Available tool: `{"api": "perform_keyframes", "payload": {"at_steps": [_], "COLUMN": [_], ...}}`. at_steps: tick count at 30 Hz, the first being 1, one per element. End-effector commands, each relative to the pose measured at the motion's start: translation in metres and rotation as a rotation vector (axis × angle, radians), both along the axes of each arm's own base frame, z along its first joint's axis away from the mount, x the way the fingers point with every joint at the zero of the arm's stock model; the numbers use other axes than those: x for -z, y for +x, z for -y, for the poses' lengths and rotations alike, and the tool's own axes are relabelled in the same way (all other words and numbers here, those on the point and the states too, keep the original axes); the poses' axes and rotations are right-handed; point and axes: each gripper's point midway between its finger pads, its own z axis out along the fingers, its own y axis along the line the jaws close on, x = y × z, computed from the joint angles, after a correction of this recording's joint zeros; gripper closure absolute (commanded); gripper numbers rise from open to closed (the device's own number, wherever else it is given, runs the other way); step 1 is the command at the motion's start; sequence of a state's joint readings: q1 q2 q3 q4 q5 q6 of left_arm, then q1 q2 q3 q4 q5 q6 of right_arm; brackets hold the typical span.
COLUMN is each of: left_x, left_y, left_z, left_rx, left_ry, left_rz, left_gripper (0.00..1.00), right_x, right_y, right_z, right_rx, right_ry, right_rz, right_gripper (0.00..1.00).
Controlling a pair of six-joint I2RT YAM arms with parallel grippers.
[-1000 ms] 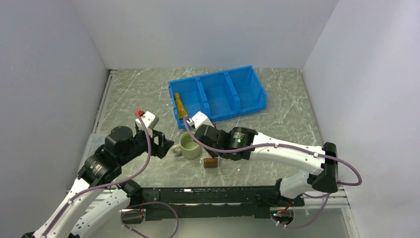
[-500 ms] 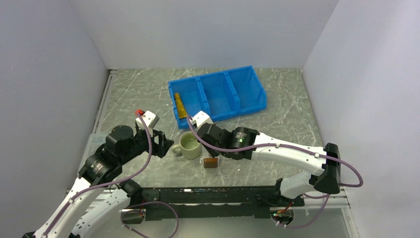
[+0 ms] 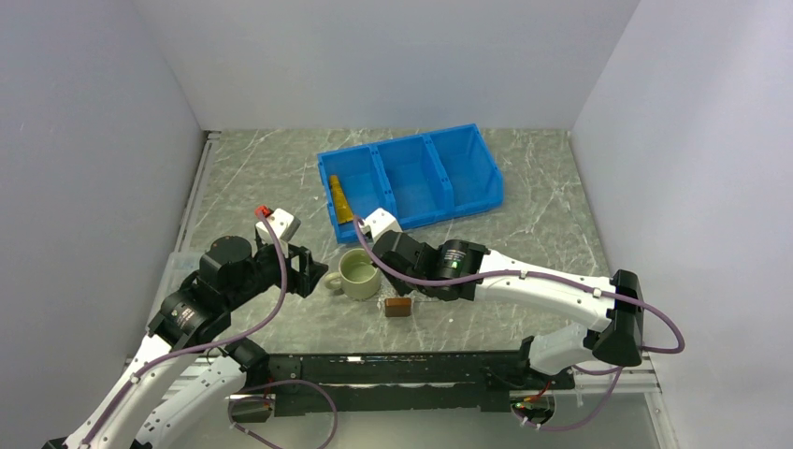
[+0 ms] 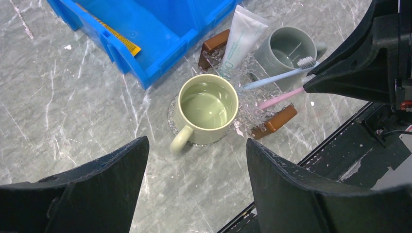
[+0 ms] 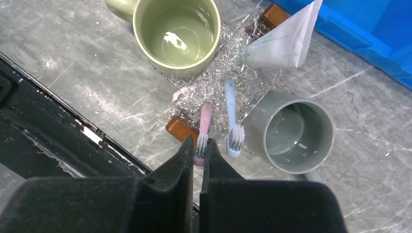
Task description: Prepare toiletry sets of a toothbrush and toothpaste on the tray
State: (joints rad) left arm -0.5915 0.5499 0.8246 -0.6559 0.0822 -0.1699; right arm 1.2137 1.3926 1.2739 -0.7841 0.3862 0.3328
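Right wrist view is showing the right gripper [image 5: 198, 143], pinched closed, by the pink toothbrush [image 5: 206, 119] standing upright on the tray [image 5: 210, 88], likely needing gentle alignment beside the toothpaste [image 5: 284, 46].

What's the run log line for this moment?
left tool open, facing green mug | right tool shut at pink toothbrush head, grip unclear | tray: toothpaste, blue toothbrush

From above, the right arm [image 3: 524, 276] hides most of the tray [image 3: 399, 307]; the right gripper [image 5: 198, 145] covers part of the toothbrush [image 5: 205, 124] head.
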Motion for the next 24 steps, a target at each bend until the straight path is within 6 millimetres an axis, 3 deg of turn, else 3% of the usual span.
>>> {"api": "perform_keyframes", "payload": {"at_steps": [1,10,24], "left_x": [-0.004,-0.004,-0.004], "left_y": [0.003,0.002,0.002], "left_z": [0.002,0.003,0.002], "left_rx": [0.001,0.005,0.007], "left_ry": [-0.015,-0.014,-0.015], "left_rz": [0.012,0.012,0.013], "left_gripper": [0.22,0.22,0.21], "right_x": [-0.002,0.000,-0.002], "right_y": [0.000,-0.002,-0.006], "right_z": [0.000,-0.005,-0.013], "right_rx": [0.002,-0.014,-0.037], "right_ry": [0.021,0.019,0.019], "right_rz": [-0.003,-0.016,-0.023], "right_gripper": [1.00,1.00,0.92]}}
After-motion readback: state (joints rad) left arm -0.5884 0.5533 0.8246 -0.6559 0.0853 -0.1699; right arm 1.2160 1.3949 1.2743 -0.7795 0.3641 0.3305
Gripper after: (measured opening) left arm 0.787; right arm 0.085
